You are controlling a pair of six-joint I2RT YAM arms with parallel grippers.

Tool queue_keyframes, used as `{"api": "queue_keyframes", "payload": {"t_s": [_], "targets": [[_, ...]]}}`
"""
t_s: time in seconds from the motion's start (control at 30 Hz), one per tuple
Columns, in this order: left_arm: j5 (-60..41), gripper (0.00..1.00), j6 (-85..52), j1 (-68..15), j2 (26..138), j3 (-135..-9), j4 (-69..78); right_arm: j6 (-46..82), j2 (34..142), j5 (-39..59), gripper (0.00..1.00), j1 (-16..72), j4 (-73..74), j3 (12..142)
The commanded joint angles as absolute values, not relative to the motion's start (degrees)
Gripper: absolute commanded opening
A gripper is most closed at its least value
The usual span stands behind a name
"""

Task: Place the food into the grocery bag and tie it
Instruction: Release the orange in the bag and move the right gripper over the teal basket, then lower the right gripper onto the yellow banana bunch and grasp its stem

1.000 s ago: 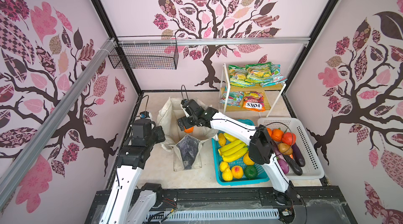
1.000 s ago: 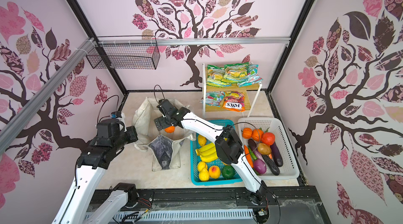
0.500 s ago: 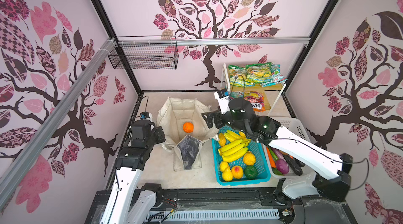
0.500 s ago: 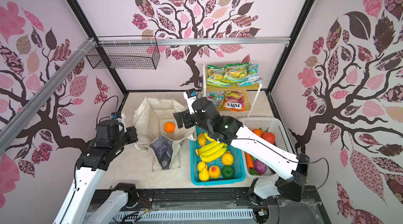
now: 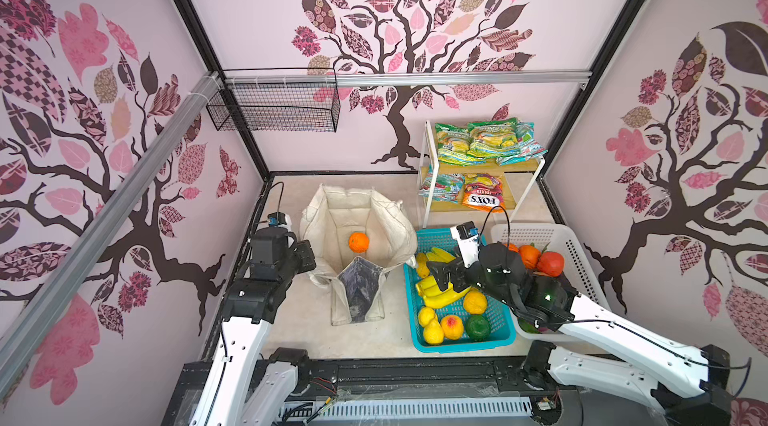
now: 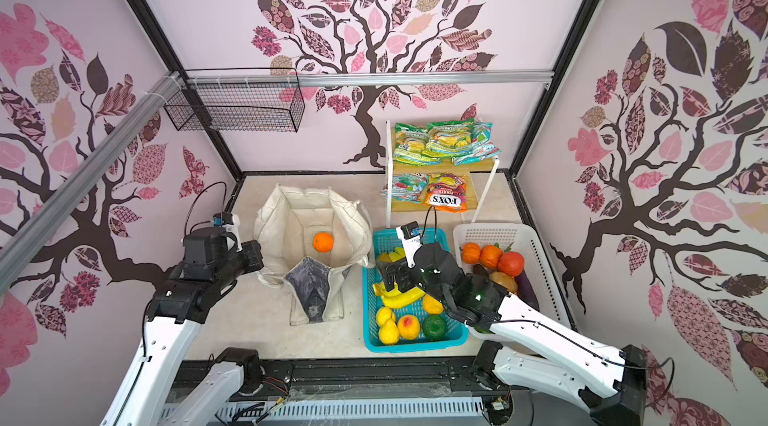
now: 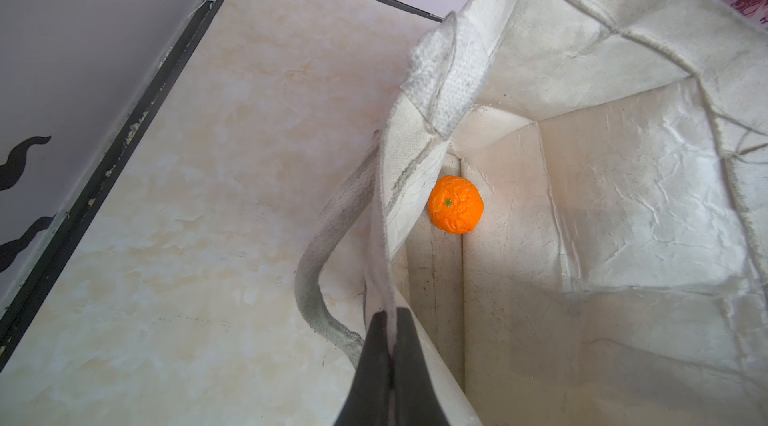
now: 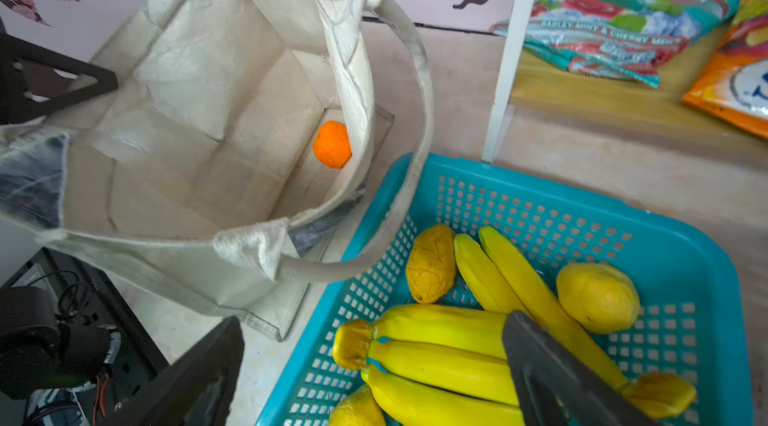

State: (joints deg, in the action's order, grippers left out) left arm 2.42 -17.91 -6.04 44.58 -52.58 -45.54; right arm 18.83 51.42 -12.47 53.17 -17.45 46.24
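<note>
In both top views the packing step is under way. One orange (image 5: 358,242) lies in the bag (image 5: 353,212), well below and to the right of the left gripper (image 5: 306,257), and the other food is not yet in. The right gripper (image 5: 444,274) hangs over the bananas (image 5: 442,293) in the basket (image 5: 457,344). I judge the next move calls for lowering it and closing across the bunch.

In the left wrist view, the left gripper (image 7: 390,320) is clamped on the bag's rim, holding the mouth open. The orange sits ahead of it on the bag's floor.

In the right wrist view, the right gripper (image 8: 370,361) is wide open and empty, with the bananas below, between its fingers. Neither finger touches the bunch; the gripper is still well above it. The bag's strap (image 8: 419,112) drapes over the basket edge nearby and could snag.
</note>
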Motion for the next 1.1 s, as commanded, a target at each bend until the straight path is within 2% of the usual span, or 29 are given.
{"api": "queue_keyframes", "payload": {"t_s": [0.0,0.13,0.2,0.33,0.47,0.6,0.7,0.8,1.07], "targets": [[0.57,0.0,-17.25,-6.08,44.27,-51.49,-45.26,20.98,49.84,-12.53,1.0,53.08,-17.61,42.93],[0.44,0.0,-17.21,-6.14,44.63,-51.5,-45.26,21.43,50.61,-8.8,1.0,53.09,-14.33,38.62],[0.43,0.0,-17.14,-6.1,44.91,-51.51,-45.26,21.45,52.05,-6.3,0.93,53.09,-12.58,37.07],[0.43,0.0,-17.14,-6.07,44.89,-51.51,-45.26,22.05,58.53,-4.03,0.9,53.44,-11.51,37.09],[0.35,0.0,-17.14,-6.11,45.26,-51.53,-45.35,21.99,60.92,-3.44,0.85,54.8,-5.44,34.87],[0.44,0.0,-17.05,-6.07,45.66,-51.59,-45.32,22.97,61.98,-4.46,0.72,55.2,0.03,32.81],[0.44,0.0,-17.05,-6.07,45.68,-51.59,-45.36,23.49,61.97,-6.42,0.71,56.32,2.94,31.3],[0.37,0.0,-17.05,-6.08,45.94,-51.65,-45.27,24.42,61.74,-8.93,0.65,56.34,4.15,30.04],[0.4,0.0,-16.96,-6.07,46.21,-51.82,-45.4,24.3,65.72,-9.68,0.65,56.59,4.98,30.97]]}}
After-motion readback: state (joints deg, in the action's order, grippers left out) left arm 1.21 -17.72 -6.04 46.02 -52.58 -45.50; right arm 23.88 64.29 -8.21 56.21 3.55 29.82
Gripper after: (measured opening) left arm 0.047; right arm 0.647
